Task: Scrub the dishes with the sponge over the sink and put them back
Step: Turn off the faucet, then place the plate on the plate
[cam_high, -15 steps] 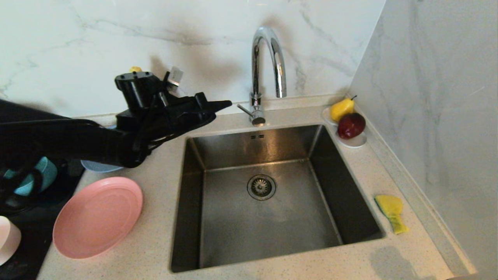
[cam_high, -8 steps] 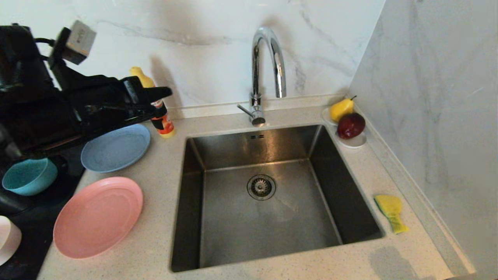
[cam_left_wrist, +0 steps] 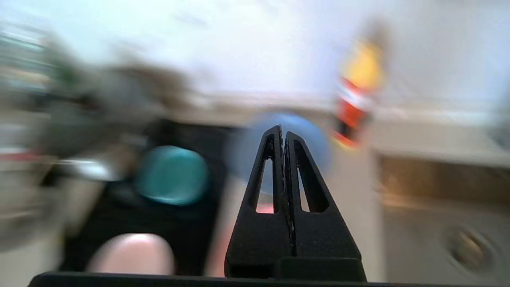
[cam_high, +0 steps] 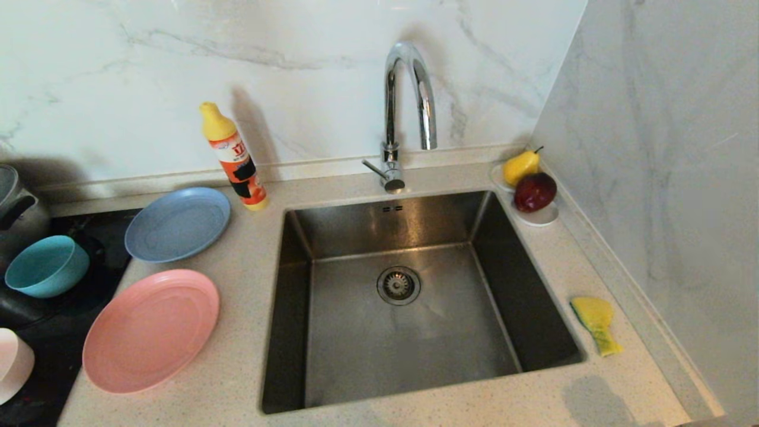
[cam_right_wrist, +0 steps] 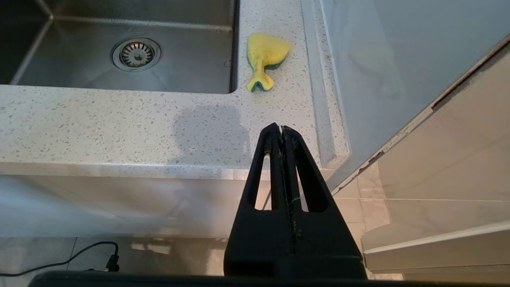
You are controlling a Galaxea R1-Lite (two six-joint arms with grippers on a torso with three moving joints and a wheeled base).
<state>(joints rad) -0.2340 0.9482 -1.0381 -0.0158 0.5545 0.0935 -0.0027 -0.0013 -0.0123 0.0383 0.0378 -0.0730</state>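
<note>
The steel sink (cam_high: 296, 332) sits mid-counter under the chrome faucet (cam_high: 406, 107). Left of it lie the blue plate (cam_high: 177, 224) and the pink plate (cam_high: 150, 330). A teal bowl (cam_high: 46, 265) and a pale pink-white bowl (cam_high: 13, 363) stand on the black hob at far left. The yellow-and-green sponge (cam_high: 596, 323) lies crumpled on the counter right of the basin. Neither arm shows in the head view. My left gripper (cam_left_wrist: 283, 133) is shut and empty, raised high, with the dishes ahead of it. My right gripper (cam_right_wrist: 281, 129) is shut and empty, just past the counter's front edge, near the sponge (cam_right_wrist: 263, 57).
An orange detergent bottle (cam_high: 233, 155) with a yellow cap stands behind the blue plate. A small white dish (cam_high: 536, 214) with a pear and a red fruit sits at the back right corner. A steel pot (cam_high: 15, 204) is at far left. A wall closes the right side.
My left arm, stretched over the plates toward the faucet a second ago, pulled back to the left and has left the head view. The dishes and sponge stayed put.
</note>
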